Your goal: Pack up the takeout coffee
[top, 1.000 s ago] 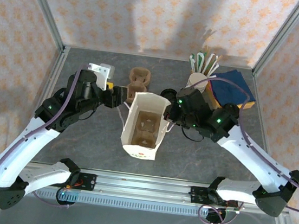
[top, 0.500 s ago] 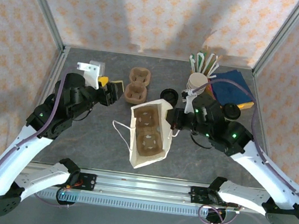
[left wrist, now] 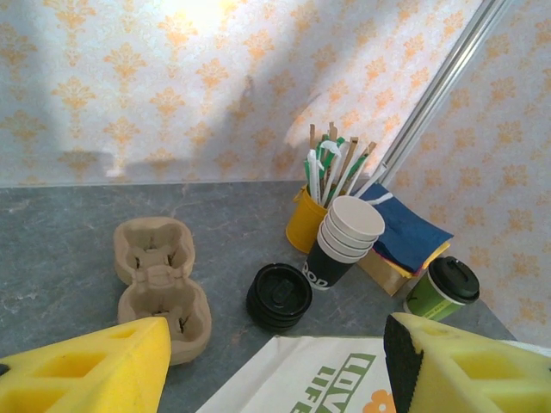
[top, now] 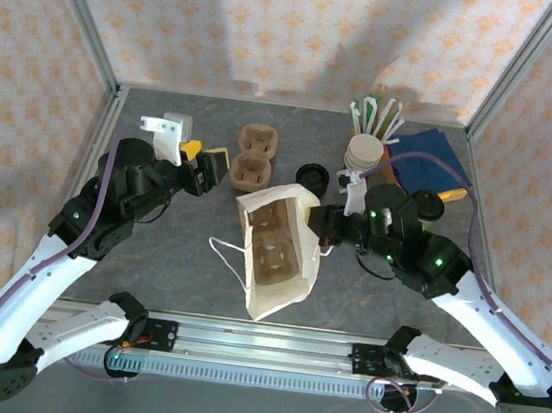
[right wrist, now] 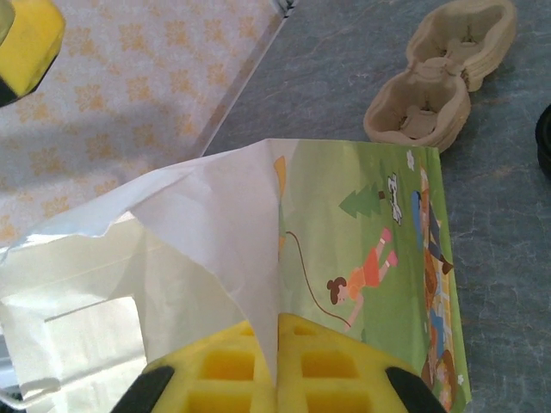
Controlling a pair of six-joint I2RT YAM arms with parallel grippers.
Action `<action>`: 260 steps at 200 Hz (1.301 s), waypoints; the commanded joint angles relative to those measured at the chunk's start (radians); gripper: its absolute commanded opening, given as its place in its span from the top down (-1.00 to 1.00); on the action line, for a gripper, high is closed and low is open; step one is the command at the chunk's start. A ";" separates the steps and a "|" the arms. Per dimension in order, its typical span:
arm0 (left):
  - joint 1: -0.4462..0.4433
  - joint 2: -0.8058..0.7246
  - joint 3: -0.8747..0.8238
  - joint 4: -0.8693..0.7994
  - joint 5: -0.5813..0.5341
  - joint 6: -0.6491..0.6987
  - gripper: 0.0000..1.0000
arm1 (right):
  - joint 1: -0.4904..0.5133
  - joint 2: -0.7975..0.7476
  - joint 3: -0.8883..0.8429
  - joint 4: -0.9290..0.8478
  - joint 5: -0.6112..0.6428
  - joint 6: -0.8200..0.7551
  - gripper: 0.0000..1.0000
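Observation:
The takeout coffee (top: 427, 206), a small cup with a bright green wall and a black lid (left wrist: 453, 279), stands at the right by the blue napkins, well clear of both grippers. The white printed paper bag (top: 277, 267) lies open in the middle of the table with a brown pulp carrier (top: 275, 248) inside. My right gripper (top: 324, 230) is shut on the bag's right rim; in the right wrist view its yellow pads (right wrist: 323, 368) pinch the paper wall (right wrist: 362, 224). My left gripper (top: 211, 168) hovers open to the left of the bag's mouth, its jaws wide and holding nothing (left wrist: 275, 363).
A second pulp carrier (top: 253, 157) sits behind the bag. A stack of black lids (top: 311, 175) and a nested cup stack (top: 364, 154) stand behind the right gripper. A yellow pot of straws (left wrist: 307, 216) and the napkins (top: 429, 161) fill the back right corner.
The left gripper has risen a little. The right gripper has lifted the bag's rim a little, turning the bag.

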 commanded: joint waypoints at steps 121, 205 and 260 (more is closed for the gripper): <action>-0.323 0.273 0.285 -0.297 0.125 -0.237 -0.07 | -0.023 0.202 0.126 -0.126 0.205 0.530 0.83; -0.384 0.521 0.314 -0.436 0.102 -0.166 0.35 | -0.060 0.156 0.066 -0.081 0.189 0.541 0.87; -0.376 0.663 0.306 -0.487 0.136 -0.152 0.53 | -0.069 0.115 0.006 -0.048 0.183 0.543 0.88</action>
